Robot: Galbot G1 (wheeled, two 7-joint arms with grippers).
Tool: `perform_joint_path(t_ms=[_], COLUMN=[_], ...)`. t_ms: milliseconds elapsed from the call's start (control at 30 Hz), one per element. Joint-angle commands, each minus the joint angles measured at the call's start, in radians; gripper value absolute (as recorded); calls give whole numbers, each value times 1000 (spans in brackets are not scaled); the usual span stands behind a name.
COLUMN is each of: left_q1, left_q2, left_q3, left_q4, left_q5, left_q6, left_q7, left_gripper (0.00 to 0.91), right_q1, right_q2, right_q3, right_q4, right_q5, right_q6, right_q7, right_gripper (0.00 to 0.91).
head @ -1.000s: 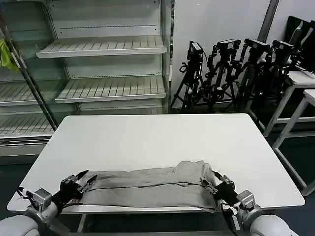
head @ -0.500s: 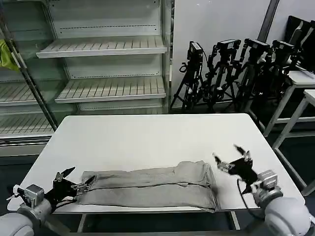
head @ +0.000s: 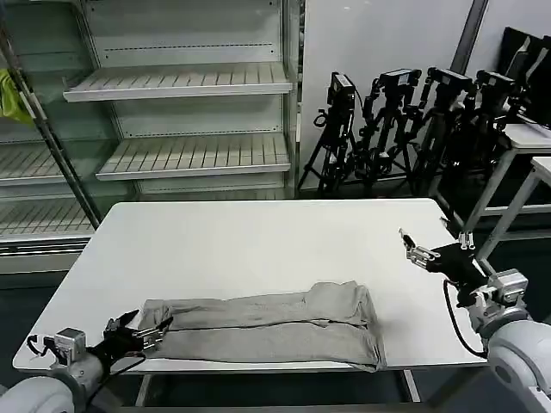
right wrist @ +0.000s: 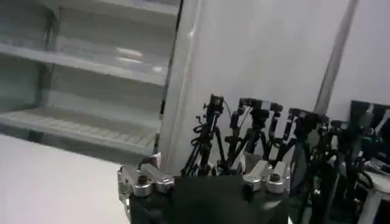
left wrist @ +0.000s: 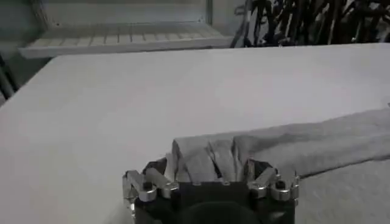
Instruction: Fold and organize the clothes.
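Observation:
The clothes (head: 267,323) lie as one light grey garment, folded into a long strip near the table's front edge. My left gripper (head: 145,325) is low at the strip's left end. In the left wrist view the left gripper (left wrist: 210,167) stands open, with the bunched end of the clothes (left wrist: 304,146) between its spread fingers. My right gripper (head: 415,248) hangs open above the table's right side, well away from the strip's right end. The right wrist view has the right gripper (right wrist: 207,167) facing the back of the room with nothing in it.
The white table (head: 258,241) has bare room behind the garment. Behind it stand open white shelves (head: 189,155) and a row of black camera tripods (head: 405,129). Another white table (head: 534,138) stands at the right.
The right gripper has let go of the strip's right end and risen up and to the right. The left gripper opened, drew back left, then returned to the left end.

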Motion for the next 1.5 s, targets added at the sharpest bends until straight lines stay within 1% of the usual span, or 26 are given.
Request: perform_joint_path(t_ms=[33,67,100,133,167,200,233,267,300,667,800,900,1000,1200,1467,1500], left_q1=[-21,-20,-18,-18,-18,-18,-17,-14,-11,17,19,19,28,75,198,210], left_q2=[-33,-39,-42,-44,-48,-52,-55,-59,-61,-70,-63,-39,-9,64,139,146], left_q3=[56,61,63,65,68,68,69,68,68,29,5,-30,-80,-233,-464,-473], left_q4=[27,26,24,23,23,22,21,19,17,-16,-20,-12,3,44,61,61], left_q5=[-3,1,5,7,12,14,18,22,25,35,40,41,45,56,88,89], left_q6=[15,15,14,13,10,9,7,3,1,-7,-8,-8,-8,-5,0,0], left_q7=[-1,2,5,5,6,8,9,10,12,17,17,16,16,18,29,30], left_gripper=[907,907,806,433,121,50,40,50,40,40,40,40,40,40,40,40], right_q1=[10,9,8,7,7,6,4,1,-2,-10,-8,-6,4,45,103,111], right_q2=[12,13,13,13,14,15,16,16,16,13,9,5,2,-6,-10,-9], right_q3=[34,34,33,33,33,33,34,36,37,46,45,45,42,13,-46,-52], right_q4=[2,2,3,3,4,5,8,10,14,39,43,45,44,32,8,6], right_q5=[14,15,15,15,15,15,15,16,17,18,20,22,29,33,32,32], right_q6=[3,3,4,5,6,6,6,6,6,7,9,14,18,24,32,32], right_q7=[0,0,0,0,0,1,1,1,1,0,-1,-4,-7,-14,-22,-22], right_gripper=[907,907,907,907,907,907,907,907,907,907,907,907,907,907,907,907])
